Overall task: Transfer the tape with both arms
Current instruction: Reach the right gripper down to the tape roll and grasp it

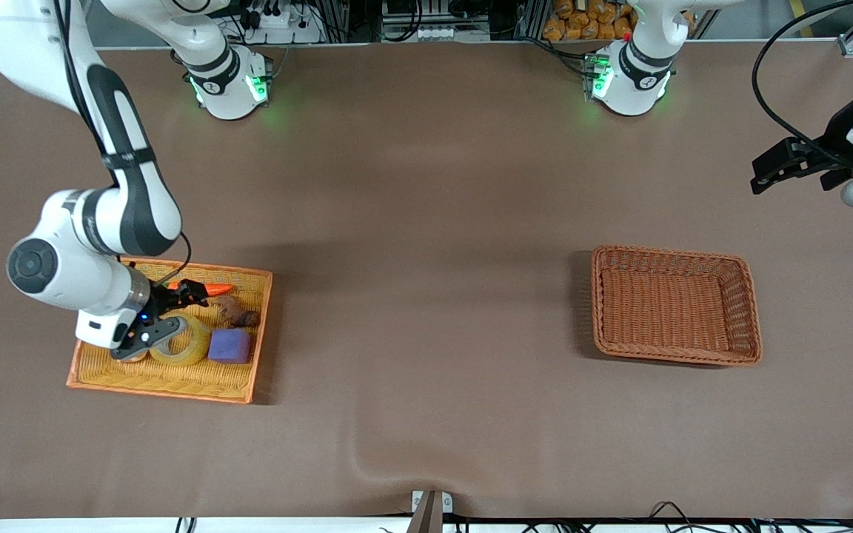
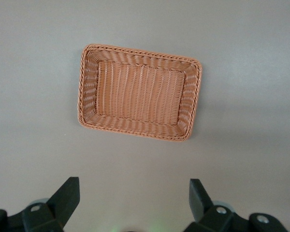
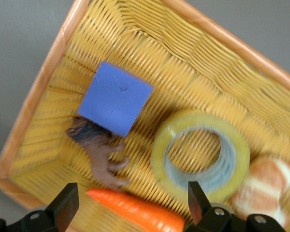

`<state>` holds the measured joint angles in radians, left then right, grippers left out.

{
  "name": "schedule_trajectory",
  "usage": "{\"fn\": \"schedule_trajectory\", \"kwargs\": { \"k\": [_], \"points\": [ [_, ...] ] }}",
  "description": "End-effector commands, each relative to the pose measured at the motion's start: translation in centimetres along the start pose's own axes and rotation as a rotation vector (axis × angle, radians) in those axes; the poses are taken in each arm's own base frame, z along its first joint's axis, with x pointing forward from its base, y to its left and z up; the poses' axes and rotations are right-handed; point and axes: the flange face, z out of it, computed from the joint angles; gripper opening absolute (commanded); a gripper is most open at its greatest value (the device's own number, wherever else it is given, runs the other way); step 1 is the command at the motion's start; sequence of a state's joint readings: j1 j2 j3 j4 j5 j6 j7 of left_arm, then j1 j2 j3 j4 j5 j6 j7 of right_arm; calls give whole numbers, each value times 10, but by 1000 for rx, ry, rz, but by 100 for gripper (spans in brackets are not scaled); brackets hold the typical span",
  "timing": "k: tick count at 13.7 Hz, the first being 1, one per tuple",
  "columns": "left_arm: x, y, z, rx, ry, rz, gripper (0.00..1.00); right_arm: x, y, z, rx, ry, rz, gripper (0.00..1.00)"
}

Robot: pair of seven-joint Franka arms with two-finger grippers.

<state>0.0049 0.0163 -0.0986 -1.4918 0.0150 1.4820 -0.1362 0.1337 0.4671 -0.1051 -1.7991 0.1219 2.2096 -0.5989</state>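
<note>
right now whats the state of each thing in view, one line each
tape: lying flat in the yellow tray, not gripped
yellow tray: on the table at the right arm's end, holding tape, purple cube, carrot, brown toy animal, bun
purple cube: resting beside the tape
carrot: lying flat
brown basket: upright, empty
right tool: open, hovering over the tray's contents
left tool: open, waiting in the air near the brown basket

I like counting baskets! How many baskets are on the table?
2. The yellow tray basket lies at the right arm's end, holding the tape and toys. The brown basket lies at the left arm's end, with nothing inside.
</note>
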Motion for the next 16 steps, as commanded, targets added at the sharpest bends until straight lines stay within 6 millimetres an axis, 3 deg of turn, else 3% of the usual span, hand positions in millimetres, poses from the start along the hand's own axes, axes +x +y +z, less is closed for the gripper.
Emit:
{"fn": "schedule_trajectory", "kwargs": {
  "k": [1,3,6,7,12,14,16],
  "points": [
    [0,-4,-4,-12,-6,24,100,13,21,19,12,7,-85,100],
    [0,-1,-5,-12,-5,24,100,17,20,34,2,-2,-105,100],
    [-1,0,-10,-5,6,27,100,8,42,58,10,-7,-91,100],
    [-2,-1,-10,-13,6,22,100,5,44,70,28,-15,-74,95],
    [-1,1,-8,-17,1,13,100,3,44,74,54,-19,-44,2],
    [-1,5,-7,-15,0,24,100,1,42,61,75,-32,-43,0],
    [-2,10,-2,-14,-14,50,100,6,37,23,68,-8,-47,0]
  ]
}}
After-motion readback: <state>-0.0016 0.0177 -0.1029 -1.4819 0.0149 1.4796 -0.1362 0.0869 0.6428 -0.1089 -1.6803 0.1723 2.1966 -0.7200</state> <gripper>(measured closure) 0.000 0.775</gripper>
